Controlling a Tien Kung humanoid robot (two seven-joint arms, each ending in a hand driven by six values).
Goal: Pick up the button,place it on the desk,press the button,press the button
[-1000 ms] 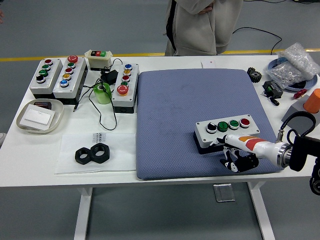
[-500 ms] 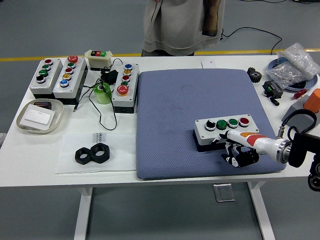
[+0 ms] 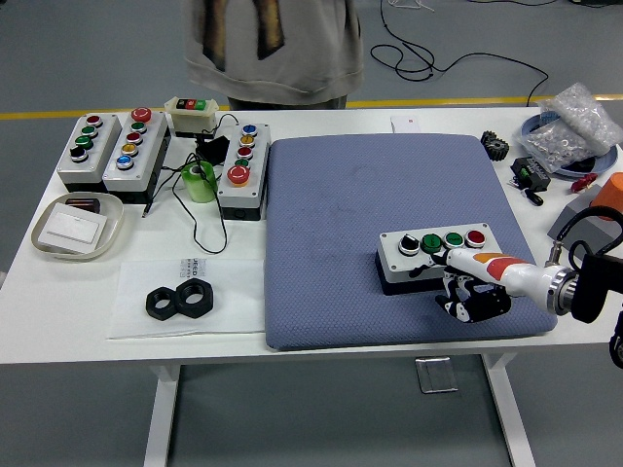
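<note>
Your right hand point(image 3: 472, 292) | fingers curled narrow, holding nothing | at button box point(image 3: 438, 255) front edge | blue mat point(image 3: 370, 214), counter's right half

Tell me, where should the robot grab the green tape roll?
Probably from above, pinching the green tape roll across its round outer wall. It stands with its hole facing up, and a black cable and button boxes crowd its sides, so the top looks freest.

My right arm point(image 3: 574, 292) reaches in from the right edge, forearm nearly level. My right hand point(image 3: 471, 290) hangs palm down, black fingers point(image 3: 465, 307) curled under beneath it, white thumb side stretched forward, grasping nothing.
</note>
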